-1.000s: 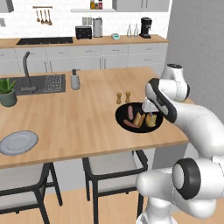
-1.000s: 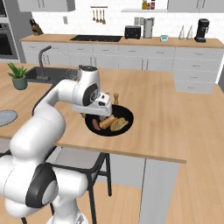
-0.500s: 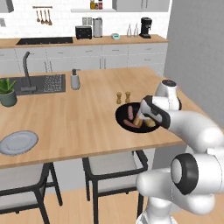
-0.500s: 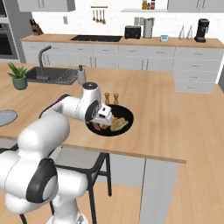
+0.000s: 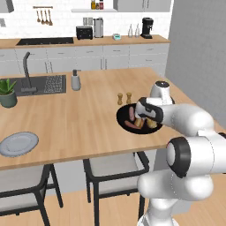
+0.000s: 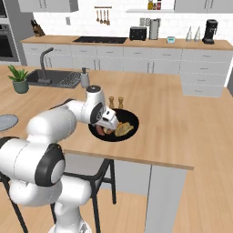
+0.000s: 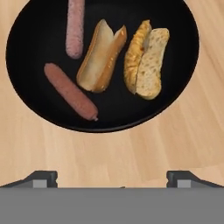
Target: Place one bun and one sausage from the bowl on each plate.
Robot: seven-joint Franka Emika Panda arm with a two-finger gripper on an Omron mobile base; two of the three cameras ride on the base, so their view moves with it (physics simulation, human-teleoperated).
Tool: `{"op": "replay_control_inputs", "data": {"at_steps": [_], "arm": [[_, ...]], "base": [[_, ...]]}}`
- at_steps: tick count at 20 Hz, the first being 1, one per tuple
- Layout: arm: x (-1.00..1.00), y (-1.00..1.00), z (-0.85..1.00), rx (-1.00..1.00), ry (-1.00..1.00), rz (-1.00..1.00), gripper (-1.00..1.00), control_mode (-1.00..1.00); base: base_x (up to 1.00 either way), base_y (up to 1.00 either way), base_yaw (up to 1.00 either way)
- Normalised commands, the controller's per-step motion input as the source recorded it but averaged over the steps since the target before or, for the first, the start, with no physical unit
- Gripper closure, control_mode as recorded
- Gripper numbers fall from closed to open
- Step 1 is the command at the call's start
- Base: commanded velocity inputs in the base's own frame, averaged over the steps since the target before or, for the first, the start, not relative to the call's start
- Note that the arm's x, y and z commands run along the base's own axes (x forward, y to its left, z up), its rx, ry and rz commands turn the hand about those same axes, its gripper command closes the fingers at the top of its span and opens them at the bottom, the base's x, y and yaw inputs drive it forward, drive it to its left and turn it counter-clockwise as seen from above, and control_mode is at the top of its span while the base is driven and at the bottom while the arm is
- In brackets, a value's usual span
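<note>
We see claw point(image 7: 112, 175) spread wide, empty, low over desk point(image 7: 39, 148) at bowl's point(image 7: 183, 43) 6 o'clock rim. Bowl holds two sausages point(image 7: 70, 91), two buns point(image 7: 101, 56). Plate point(image 5: 18, 143) far left.

You've got bright, even rendered light everywhere, soft shadows under the stools point(image 5: 110, 176), no glare. Base views look a bit soft; hand view's crisper.
</note>
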Motion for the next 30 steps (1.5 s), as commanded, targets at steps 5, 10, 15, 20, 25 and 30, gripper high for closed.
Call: {"op": "replay_control_inputs", "data": {"at_steps": [5,10,15,20,25,30], "arm": [[0.4,0.0,-0.22,0.0,0.08,-0.02,-1.0,-1.0],[0.39,0.0,-0.41,0.02,0.05,0.0,-1.0,-1.0],[0.38,0.0,-0.31,0.01,0.02,0.0,-1.0,-1.0],[0.26,0.01,-0.25,0.0,0.0,0.0,-1.0,-1.0],[0.25,0.0,-0.22,0.01,0.0,0.0,-1.0,-1.0],[0.34,0.0,-0.13,0.07,0.0,0.0,-1.0,-1.0]], "base": [[0.0,0.0,0.0],[0.0,0.0,0.0],[0.0,0.0,0.0],[0.0,0.0,0.0],[0.0,0.0,0.0],[0.0,0.0,0.0]]}}
